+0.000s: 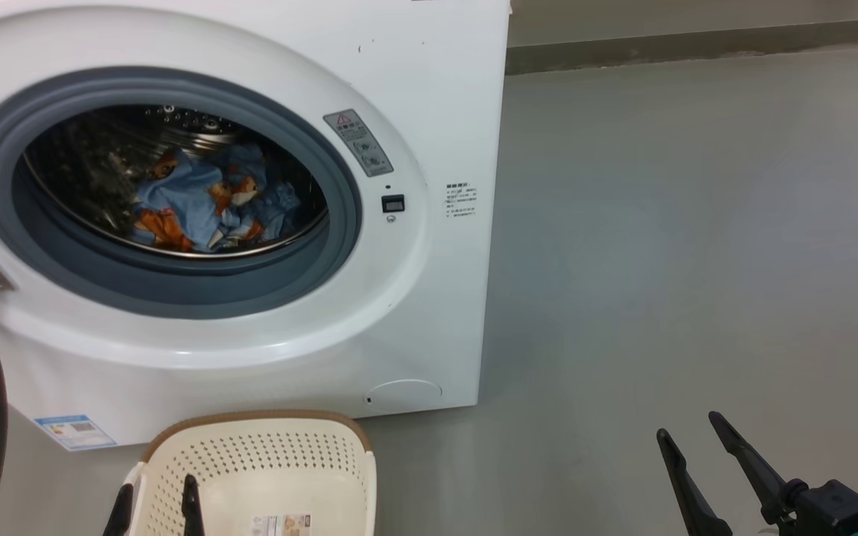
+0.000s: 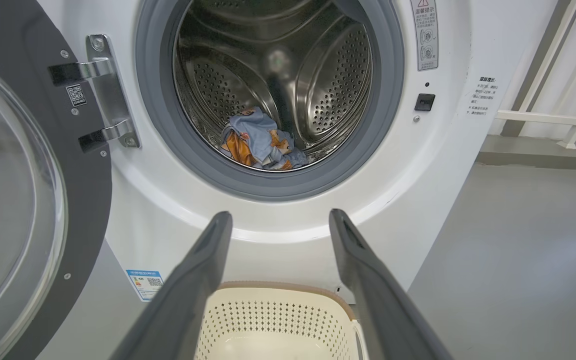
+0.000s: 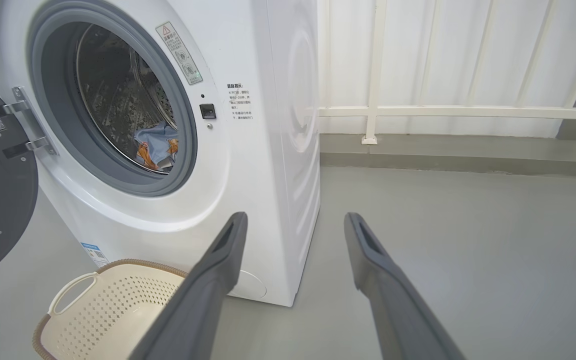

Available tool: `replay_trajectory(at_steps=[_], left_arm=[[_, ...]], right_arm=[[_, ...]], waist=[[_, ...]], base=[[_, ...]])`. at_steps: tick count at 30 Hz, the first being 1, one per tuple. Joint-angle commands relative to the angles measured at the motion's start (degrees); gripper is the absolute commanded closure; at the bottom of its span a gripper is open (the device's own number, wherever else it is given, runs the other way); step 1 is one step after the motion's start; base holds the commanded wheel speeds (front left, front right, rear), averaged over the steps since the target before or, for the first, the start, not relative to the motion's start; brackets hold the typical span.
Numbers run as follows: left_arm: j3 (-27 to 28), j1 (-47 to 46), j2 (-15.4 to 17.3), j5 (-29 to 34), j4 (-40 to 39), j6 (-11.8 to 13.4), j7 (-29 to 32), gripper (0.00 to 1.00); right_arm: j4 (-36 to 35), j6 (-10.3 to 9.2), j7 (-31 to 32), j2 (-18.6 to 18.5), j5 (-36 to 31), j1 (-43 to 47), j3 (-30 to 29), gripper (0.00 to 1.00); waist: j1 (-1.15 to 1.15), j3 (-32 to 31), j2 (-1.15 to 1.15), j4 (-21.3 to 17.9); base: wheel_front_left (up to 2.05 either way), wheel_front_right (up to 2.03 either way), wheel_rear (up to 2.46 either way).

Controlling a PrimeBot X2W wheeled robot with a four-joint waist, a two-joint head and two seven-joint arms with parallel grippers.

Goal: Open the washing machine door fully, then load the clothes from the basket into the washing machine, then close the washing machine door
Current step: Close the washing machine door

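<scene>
the one washing machine door [image 2: 85,200] stands swung wide on its hinge [image 2: 105,90], so the mouth of the one washing machine [image 1: 444,89] is free. one bundle of the clothes [image 1: 205,201] lies in the drum [image 2: 338,75]; the one basket [image 1: 250,447] just before it looks empty. of two grippers, the left gripper [image 2: 280,215] and the right gripper [image 3: 295,217] both stand spread open, holding nothing.

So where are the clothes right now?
The clothes lie at the bottom of the drum of the washing machine, at the head view's upper left, behind the grey gasket and above the basket on the floor before it.
</scene>
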Motion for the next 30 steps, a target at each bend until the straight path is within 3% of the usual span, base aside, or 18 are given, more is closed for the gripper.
replay_trajectory(at_steps=[1,15,30], left_arm=[[2.04,-1.95,0.25,0.55,-0.89,-0.42,-0.53,0.0],[1.88,-2.38,0.36,0.76,-1.26,-1.6,-0.53,0.0],[2.32,-2.53,0.31,1.92,-1.69,-2.33,-0.53,0.0]], right_arm=[[-1.33,0.35,-0.28,-0.86,-0.61,-0.58,1.07,0.0],[-1.34,0.35,-0.28,-0.88,-0.53,-0.79,0.92,0.0],[-1.28,0.35,-0.28,-0.63,-0.71,-0.68,0.77,0.0]], waist=[[0.0,0.01,0.0,0.1],[0.0,0.36,0.0,0.68],[0.0,0.36,0.0,1.25]], base=[[-1.42,1.34,0.08],[-1.67,1.65,0.02],[-0.23,0.23,0.0]])
